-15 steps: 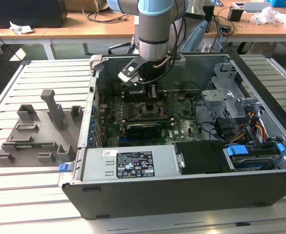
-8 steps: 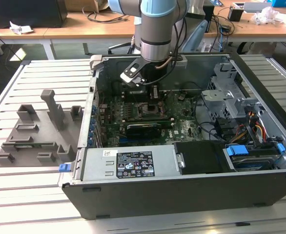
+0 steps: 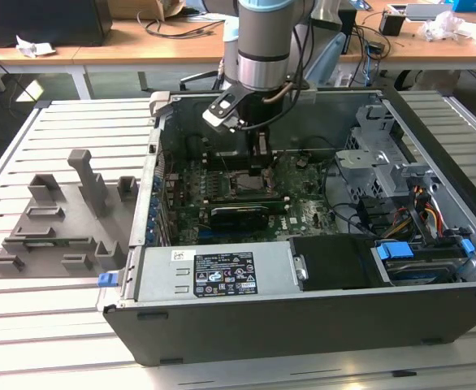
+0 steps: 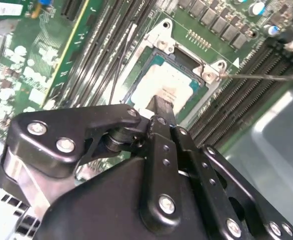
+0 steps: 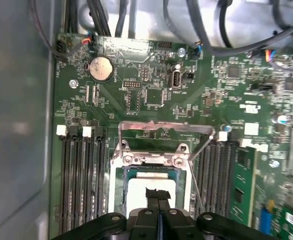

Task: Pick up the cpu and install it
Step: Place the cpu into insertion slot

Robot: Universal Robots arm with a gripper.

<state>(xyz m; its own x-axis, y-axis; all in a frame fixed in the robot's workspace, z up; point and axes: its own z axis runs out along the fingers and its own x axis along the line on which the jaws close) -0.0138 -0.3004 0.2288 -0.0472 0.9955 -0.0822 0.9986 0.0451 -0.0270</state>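
1. In the exterior view the gripper (image 3: pixel 261 167) (image 4: pixel 161 104) (image 5: pixel 158 193) hangs inside the case (image 3: pixel 303 325), over the socket (image 3: pixel 250 187).
2. Its fingers are pressed together, with nothing between them.
3. In both wrist views the cpu (image 5: pixel 136 186) (image 4: pixel 154 80) lies flat in the socket, directly under the tips; I cannot tell whether they touch it.
4. The gripper body hides the cpu's near edge.
5. In the exterior view the fingers cover the socket's back edge.
6. A grey tray (image 3: pixel 59 223) lies at 9 o'clock from the case.

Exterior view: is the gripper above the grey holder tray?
No, the gripper hangs inside the computer case over the motherboard, apart from the tray.
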